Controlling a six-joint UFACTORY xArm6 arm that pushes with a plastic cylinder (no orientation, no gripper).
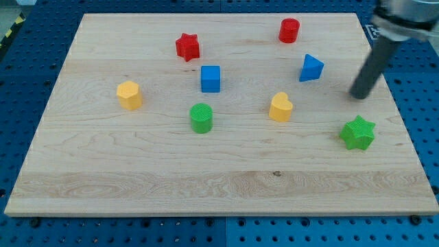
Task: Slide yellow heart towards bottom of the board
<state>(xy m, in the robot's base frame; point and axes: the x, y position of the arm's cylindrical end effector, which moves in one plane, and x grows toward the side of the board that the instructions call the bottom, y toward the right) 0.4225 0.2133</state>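
Note:
The yellow heart [280, 107] sits on the wooden board [137, 171], right of the middle. My tip [357, 95] is at the board's right side, well to the right of the heart and slightly above it in the view. The tip is right of the blue triangle [311, 68] and above the green star [358, 133]. It touches no block.
A red star [187, 46] and a red cylinder [289, 30] lie near the view's top. A blue cube [210, 78] is in the middle, a green cylinder [201, 118] below it, and a yellow hexagon block [129, 95] at the left.

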